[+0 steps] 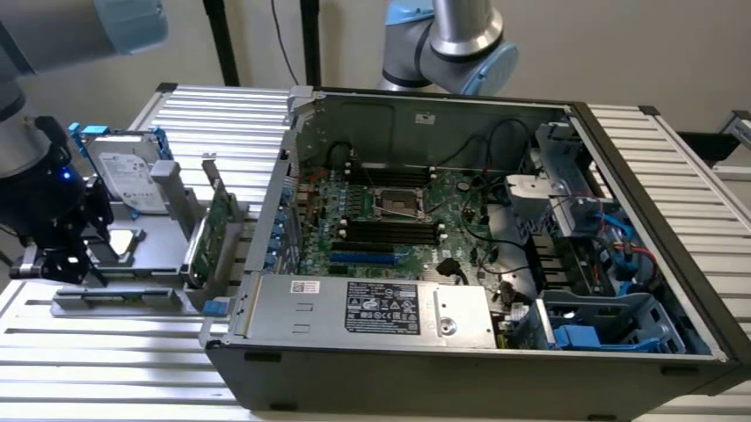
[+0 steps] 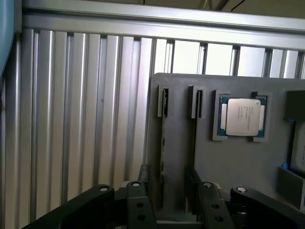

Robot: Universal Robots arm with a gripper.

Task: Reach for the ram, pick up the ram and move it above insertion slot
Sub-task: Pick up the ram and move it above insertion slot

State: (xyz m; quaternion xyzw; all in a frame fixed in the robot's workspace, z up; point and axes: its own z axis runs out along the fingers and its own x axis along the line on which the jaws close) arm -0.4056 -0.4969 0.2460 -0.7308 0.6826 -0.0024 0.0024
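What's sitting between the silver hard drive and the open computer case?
In the exterior view, a tall green card stands upright in the gray holder, between the hard drive and the case.

No legible text. Printed labels on power supply (image 1: 382, 309), hard drive (image 1: 121, 167), processor chip (image 2: 242, 117): too small to read.

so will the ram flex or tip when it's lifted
The ram is a thin board standing on edge in a slot of the gray tray, so probably stiff and light, yet fragile. Out of the slot, that narrow edge would likely let it tip.
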